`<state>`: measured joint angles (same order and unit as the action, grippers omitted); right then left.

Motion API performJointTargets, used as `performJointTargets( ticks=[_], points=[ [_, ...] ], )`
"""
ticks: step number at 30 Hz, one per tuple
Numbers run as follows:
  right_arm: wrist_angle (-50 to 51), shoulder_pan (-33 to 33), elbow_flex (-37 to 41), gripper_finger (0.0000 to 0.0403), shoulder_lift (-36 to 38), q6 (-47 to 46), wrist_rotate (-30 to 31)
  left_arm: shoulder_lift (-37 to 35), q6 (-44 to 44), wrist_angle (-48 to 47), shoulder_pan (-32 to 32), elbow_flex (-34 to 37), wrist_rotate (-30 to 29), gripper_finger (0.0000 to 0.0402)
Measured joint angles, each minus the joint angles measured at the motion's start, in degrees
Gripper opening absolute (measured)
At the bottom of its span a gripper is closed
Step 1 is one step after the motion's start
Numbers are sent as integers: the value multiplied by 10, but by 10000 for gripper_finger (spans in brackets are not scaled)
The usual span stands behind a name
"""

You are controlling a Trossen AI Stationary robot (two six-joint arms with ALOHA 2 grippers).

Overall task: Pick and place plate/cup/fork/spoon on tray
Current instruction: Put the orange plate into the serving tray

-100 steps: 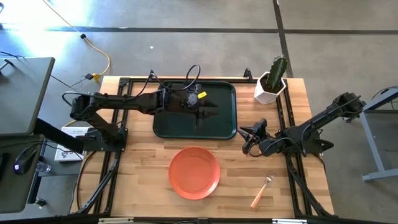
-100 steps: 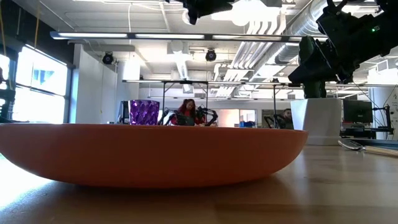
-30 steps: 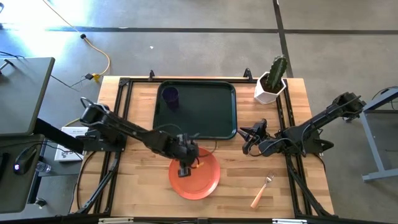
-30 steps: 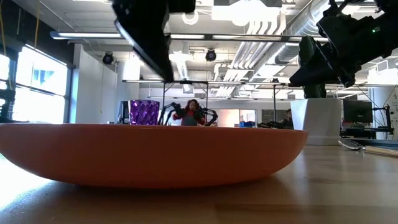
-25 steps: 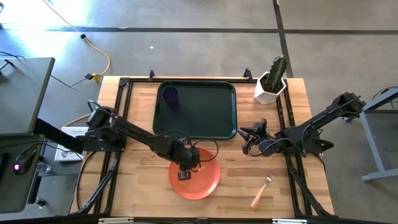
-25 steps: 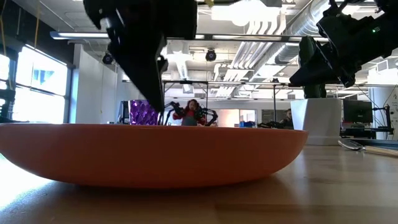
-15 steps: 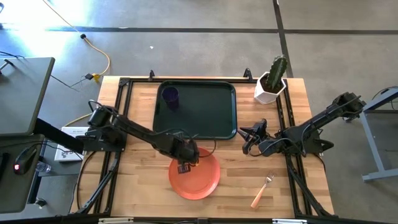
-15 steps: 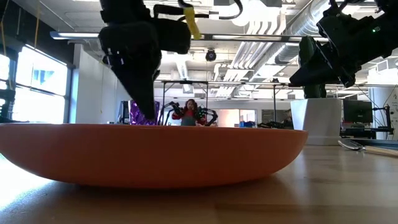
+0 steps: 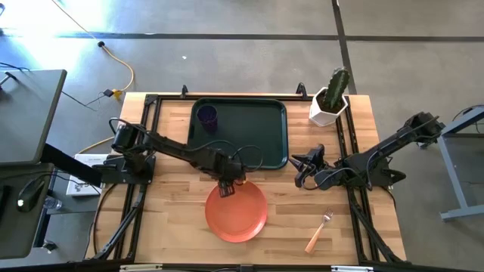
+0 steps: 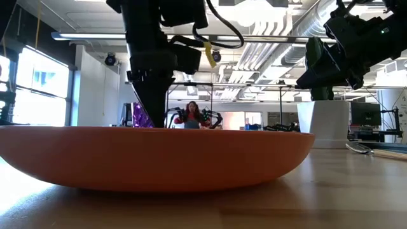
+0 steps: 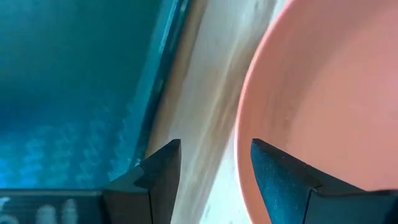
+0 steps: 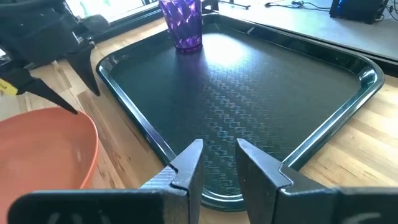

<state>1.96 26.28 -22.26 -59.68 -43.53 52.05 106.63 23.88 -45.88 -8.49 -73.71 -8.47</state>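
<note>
The orange-red plate [image 9: 237, 211] lies flat on the wooden table, near the tray. The dark green tray [image 9: 249, 134] sits at the table's far middle, with the purple cup [image 9: 207, 116] standing upright in its far left corner. The fork [image 9: 320, 230] lies on the table at the near right. The spoon is out of view. My left gripper [image 9: 226, 190] is open, pointing down at the plate's far left rim [image 11: 244, 143], one finger over the plate and one over the wood; I cannot tell whether it touches. My right gripper [image 9: 302, 169] is open and empty, right of the tray.
A white pot with a cactus [image 9: 330, 102] stands at the far right corner. A narrow strip of bare wood [image 11: 205, 124] lies between the tray's near rim and the plate. Black frame rails run along the table's left and right sides.
My left gripper has come down and gone toward the table's near edge, from above the tray's middle to the plate's far left rim. The plate, cup and fork have stayed where they were.
</note>
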Motion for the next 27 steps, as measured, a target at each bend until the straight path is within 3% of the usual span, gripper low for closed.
performJointTargets(
  ticks=[17, 27],
  points=[
    [4, 0, 0, 82, 0, -6, 0, 20, -20, 37, -10, 1, 9, 122],
    [4, 0, 0, 82, 0, -6, 0, 20, -31, 41, -9, 0, 36, 28]
  ],
)
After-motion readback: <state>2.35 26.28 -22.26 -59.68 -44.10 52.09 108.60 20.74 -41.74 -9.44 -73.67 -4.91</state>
